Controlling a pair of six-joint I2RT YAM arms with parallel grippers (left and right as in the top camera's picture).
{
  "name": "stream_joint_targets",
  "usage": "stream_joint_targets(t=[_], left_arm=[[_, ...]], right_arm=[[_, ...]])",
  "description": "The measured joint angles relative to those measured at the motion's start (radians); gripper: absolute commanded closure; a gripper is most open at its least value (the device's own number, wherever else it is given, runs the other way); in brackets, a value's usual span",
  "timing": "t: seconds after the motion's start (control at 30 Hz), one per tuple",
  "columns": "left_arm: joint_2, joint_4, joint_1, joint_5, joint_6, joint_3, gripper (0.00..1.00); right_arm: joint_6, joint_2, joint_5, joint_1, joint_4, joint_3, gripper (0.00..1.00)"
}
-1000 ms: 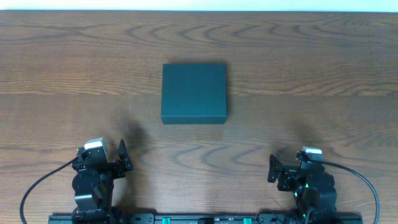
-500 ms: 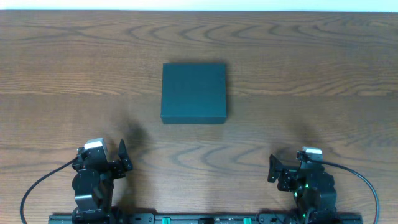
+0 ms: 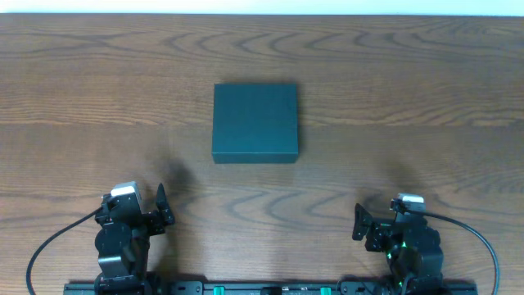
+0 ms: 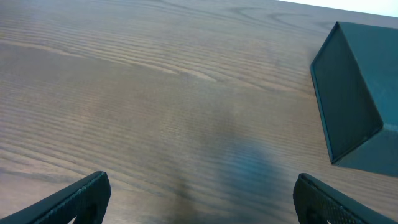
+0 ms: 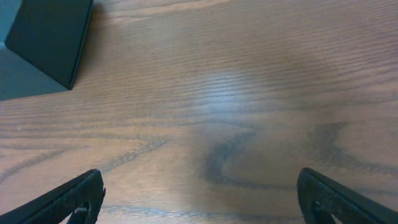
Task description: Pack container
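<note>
Overhead, the wood-grain tabletop (image 3: pixel 426 90) fills the frame and carries only one item: the container (image 3: pixel 255 121), a dark teal-green square box sitting near the middle, a little toward the far side. Its lid lies shut and flat, edges crisp, with the near wall showing as a slightly lighter band; nothing to pack is in view anywhere. Both arms sit parked at the near edge, well apart from the box. The left gripper (image 4: pixel 199 196) is spread wide over bare wood, the box's corner off to its right in the wrist view. The right gripper (image 5: pixel 199 193) is likewise spread, holding nothing, with the box's corner at the upper left of its view.

Judging from this layout, the task stands either at its very start or with the box already closed; the frames cannot settle which. If packing remains, the next move calls for one arm to reach the flap lid's edge and lift it.
</note>
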Motion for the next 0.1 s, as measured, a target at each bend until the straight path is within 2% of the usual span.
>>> stream_joint_targets(t=[0.1], left_arm=[[0.000, 0.000, 0.000, 0.000, 0.000, 0.000, 0.05]], right_arm=[[0.000, 0.000, 0.000, 0.000, 0.000, 0.000, 0.01]])
